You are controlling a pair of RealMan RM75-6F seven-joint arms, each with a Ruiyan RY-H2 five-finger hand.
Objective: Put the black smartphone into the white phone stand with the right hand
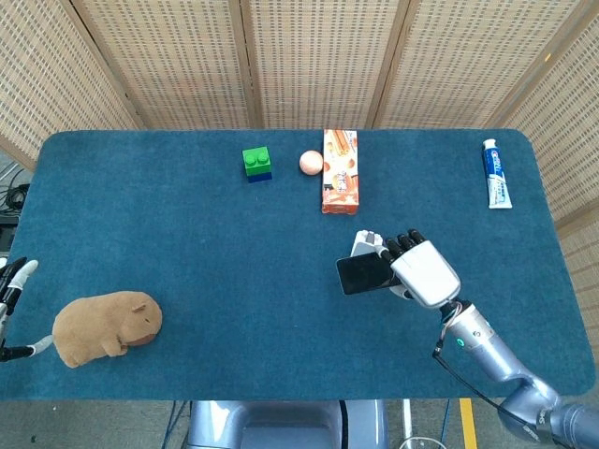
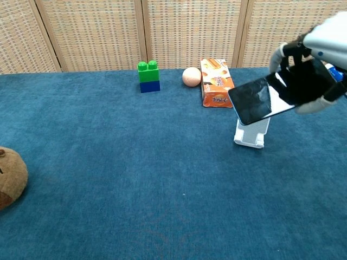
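Chest view shows the right hand gripping the black smartphone by one end, fingers wrapped around it, the slab tilted in the air just above the white phone stand. To seat it well, I judge the phone's lower edge should drop behind the stand's front lip, its back leaning on the sloped plate before the fingers let go. Glossy glass reflects light and looks slippery; the stand is light perforated plastic on the blue felt-like table, so it may slide if nudged. Left hand fingertips barely show; I cannot tell their state.
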